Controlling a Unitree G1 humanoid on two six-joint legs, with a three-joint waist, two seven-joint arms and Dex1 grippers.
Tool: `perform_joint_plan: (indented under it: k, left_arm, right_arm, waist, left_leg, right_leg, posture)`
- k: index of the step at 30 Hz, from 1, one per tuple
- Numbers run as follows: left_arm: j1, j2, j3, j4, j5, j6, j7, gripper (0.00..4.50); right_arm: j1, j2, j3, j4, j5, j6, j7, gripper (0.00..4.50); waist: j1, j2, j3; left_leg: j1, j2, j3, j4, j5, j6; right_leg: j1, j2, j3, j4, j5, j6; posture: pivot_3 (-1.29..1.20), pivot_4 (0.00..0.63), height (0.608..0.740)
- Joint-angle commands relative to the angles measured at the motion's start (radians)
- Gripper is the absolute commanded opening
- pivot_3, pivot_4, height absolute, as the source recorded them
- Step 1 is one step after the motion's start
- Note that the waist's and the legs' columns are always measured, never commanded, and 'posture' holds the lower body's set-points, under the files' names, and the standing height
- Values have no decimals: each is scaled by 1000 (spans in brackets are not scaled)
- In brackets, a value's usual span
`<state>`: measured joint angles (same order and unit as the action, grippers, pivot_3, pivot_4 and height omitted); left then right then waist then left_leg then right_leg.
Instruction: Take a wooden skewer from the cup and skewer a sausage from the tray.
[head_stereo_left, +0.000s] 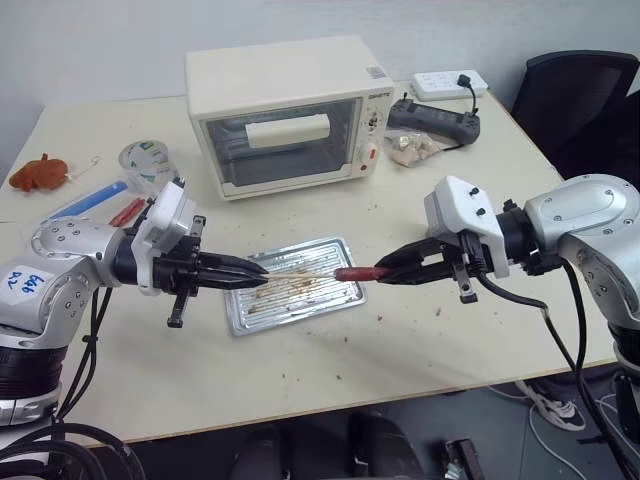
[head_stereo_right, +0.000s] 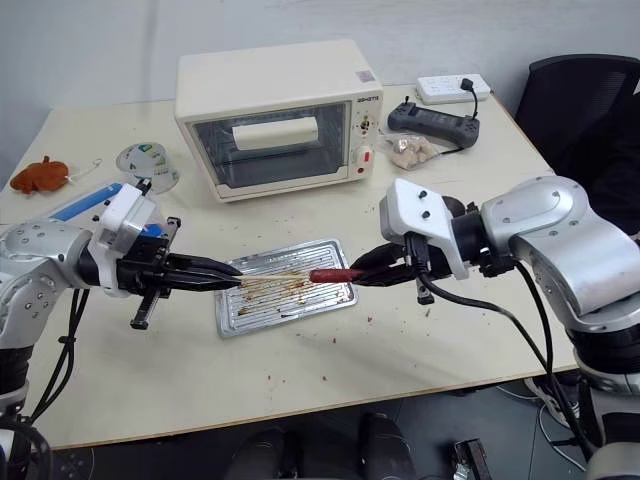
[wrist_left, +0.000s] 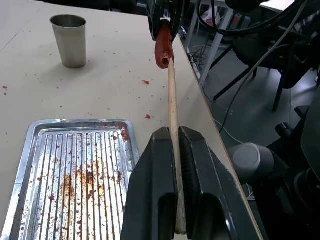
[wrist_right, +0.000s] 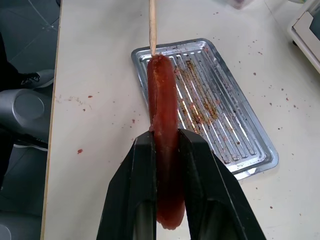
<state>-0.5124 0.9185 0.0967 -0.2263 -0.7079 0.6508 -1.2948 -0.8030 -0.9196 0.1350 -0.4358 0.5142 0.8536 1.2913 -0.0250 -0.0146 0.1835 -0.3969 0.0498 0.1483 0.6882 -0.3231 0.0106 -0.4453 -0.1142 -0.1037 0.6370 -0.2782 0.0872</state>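
Observation:
My left gripper (head_stereo_left: 262, 268) is shut on the wooden skewer (wrist_left: 172, 100), which it holds level over the tray (head_stereo_left: 240, 318), pointing right. My right gripper (head_stereo_left: 378, 272) is shut on the reddish-brown sausage (wrist_right: 162, 100) and holds it level, facing the stick. The skewer's point meets the sausage's near end (wrist_left: 162, 47); I cannot tell how deep it sits. The tray's ridged base (wrist_left: 55, 170) holds only brown stains. The grey metal cup (wrist_left: 70, 40) stands on the table beyond the tray.
A cream toaster oven (head_stereo_left: 285, 115) stands behind the tray. A clear plastic tub (head_stereo_left: 148, 160), an orange toy (head_stereo_left: 38, 173) and a box with blue strips (head_stereo_left: 95, 200) lie at the left. A black controller (head_stereo_left: 435, 120), power strip (head_stereo_left: 450, 82) and chair (head_stereo_left: 585, 100) are at the right.

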Motion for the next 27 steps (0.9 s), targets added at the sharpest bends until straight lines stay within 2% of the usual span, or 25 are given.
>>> perform_joint_plan:
  k: [1, 21, 27]
  left_arm:
    - [-20, 10, 6, -1, 5, -20, -14, 0]
    - [-49, -6, -15, 17, 23, -33, -24, 0]
    - [-44, 17, 1, 41, 34, -48, -37, 0]
  right_arm:
    - [-10, -31, -31, -35, 21, -10, -2, 655]
    - [-9, -42, -42, -46, 56, -6, -35, 655]
    - [19, -69, -56, -47, 63, -16, -39, 655]
  waist:
    - [0, 0, 0]
    - [0, 0, 0]
    - [1, 0, 0]
  left_leg:
    - [0, 0, 0, 0, 0, 0]
    - [0, 0, 0, 0, 0, 0]
    - [0, 0, 0, 1, 0, 0]
  right_leg:
    - [0, 0, 0, 0, 0, 0]
    - [0, 0, 0, 0, 0, 0]
    - [0, 0, 0, 0, 0, 0]
  posture:
    - [0, 150, 740]
    - [0, 150, 740]
    - [0, 150, 740]
